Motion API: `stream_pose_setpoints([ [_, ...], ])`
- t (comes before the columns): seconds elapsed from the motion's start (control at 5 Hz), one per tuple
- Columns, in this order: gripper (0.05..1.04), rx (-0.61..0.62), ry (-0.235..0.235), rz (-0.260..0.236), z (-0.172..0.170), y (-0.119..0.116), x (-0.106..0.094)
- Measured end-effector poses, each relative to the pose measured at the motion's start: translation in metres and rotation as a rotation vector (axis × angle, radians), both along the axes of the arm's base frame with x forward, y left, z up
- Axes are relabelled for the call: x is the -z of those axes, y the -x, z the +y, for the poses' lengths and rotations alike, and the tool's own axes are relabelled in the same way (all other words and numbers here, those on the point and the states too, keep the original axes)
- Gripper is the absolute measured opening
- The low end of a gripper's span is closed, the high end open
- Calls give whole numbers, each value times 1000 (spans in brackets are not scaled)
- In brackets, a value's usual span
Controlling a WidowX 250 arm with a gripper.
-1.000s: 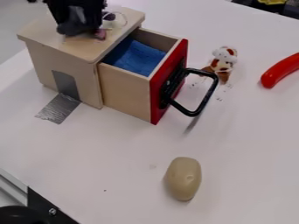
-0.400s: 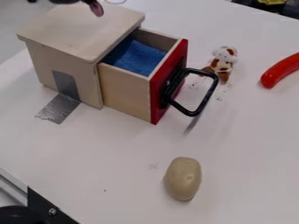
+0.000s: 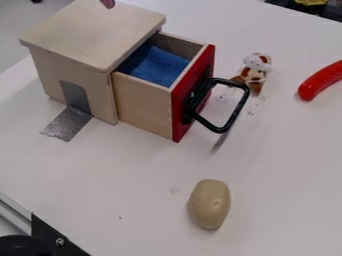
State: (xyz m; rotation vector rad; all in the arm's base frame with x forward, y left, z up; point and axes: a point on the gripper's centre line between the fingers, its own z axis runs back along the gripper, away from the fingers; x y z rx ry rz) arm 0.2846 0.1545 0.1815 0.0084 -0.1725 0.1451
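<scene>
- While a pink tip (image 3: 107, 3) shows up top, over the wooden box (image 3: 83, 42), I cannot tell how open the hand is or what it holds.
- The drawer (image 3: 143, 107) stands open, blue cloth (image 3: 157, 65) inside.

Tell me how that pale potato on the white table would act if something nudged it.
The potato would probably rock or roll sideways, since its sides are rounded and nothing props it up. It looks firm, so I'd expect it to keep its shape. Its smooth surface might make it a bit slippery.
</scene>
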Motion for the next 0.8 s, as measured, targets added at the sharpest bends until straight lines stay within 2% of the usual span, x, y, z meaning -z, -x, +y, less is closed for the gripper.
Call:
stream_pose_setpoints([
  [0.2,999,-3,-9,33,3,-3,18],
  [0.4,999,-7,-23,86,9,-5,42],
  [0.8,999,-3,-26,122,8,-6,59],
])
